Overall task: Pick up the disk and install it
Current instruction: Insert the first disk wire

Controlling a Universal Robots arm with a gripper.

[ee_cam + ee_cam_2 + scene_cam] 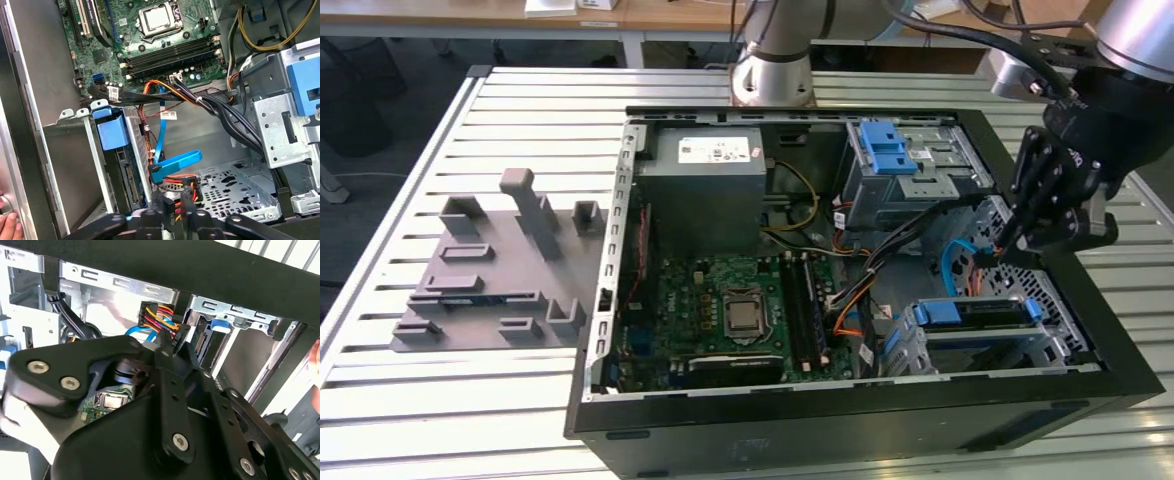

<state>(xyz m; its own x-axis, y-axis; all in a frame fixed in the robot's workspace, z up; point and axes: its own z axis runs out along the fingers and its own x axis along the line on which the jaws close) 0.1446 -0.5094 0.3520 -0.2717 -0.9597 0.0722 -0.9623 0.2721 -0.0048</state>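
The pincer, whether spread or pinching I cannot tell, hangs just beside a wired connector near the disk seated in its cage at the case's corner, and might snag loose cables crowding there.

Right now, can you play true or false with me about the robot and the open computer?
1. The computer case lies open on a slatted table. True.
2. The gripper hovers over the grey plastic fixture. False: it is inside the case, at the exterior view's right.
3. The disk sits in the drive cage. True.
4. A lid covers the motherboard. False: it is bare.
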